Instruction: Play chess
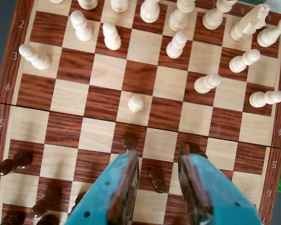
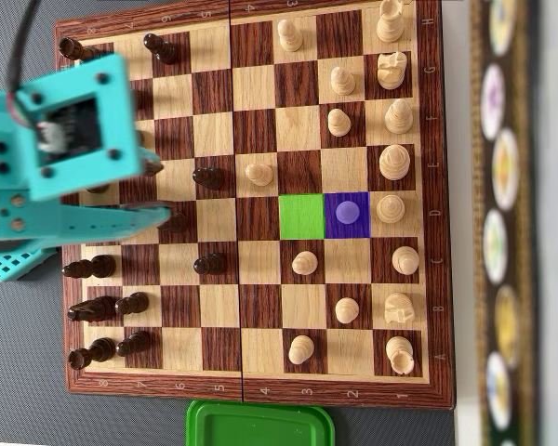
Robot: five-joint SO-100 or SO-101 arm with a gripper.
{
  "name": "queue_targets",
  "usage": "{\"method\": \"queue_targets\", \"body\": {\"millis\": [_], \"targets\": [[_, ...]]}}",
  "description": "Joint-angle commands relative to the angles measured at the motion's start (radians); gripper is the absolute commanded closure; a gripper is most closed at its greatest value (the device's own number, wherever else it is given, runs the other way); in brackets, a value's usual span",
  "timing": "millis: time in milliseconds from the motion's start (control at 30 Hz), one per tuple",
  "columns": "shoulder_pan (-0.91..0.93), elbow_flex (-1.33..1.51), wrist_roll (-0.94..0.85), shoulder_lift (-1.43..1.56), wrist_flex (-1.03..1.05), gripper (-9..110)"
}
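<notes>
Wrist view: the gripper [image 1: 158, 157] hangs over the dark side of the board [image 1: 140, 117], jaws wide apart, holding nothing. A dark pawn [image 1: 129, 140] stands just ahead of the left finger, and a second dark pawn [image 1: 157, 179] sits between the fingers, lower down. A lone white pawn [image 1: 136, 103] stands ahead, close to the board's fold. The white ranks lie far ahead, well apart from the gripper.

Overhead view: the arm [image 2: 60, 158] covers the board's left part; the gripper's tips show beside its camera mount, apart from each other, so the jaws can be seen open here. A purple square holds a tinted pawn [image 2: 349, 212], and a green square [image 2: 302, 216] lies empty beside it, nearer the arm. Judgement: the marks likely name the move, pawn from purple to green, and the reach step has not begun. The next move calls for a long reach across the board. A white pawn [image 2: 259, 174] and a dark pawn [image 2: 207, 176] stand near that path and could be knocked.
</notes>
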Motion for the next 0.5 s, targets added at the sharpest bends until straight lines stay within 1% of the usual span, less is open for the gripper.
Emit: {"method": "queue_targets", "body": {"millis": [0,200,467], "targets": [[0.005,-0.161,0.005,-0.152,0.054,88],[0.006,-0.373,0.002,-0.391,0.143,88],[0.037,-0.578,0.003,-0.652,0.138,88]]}}
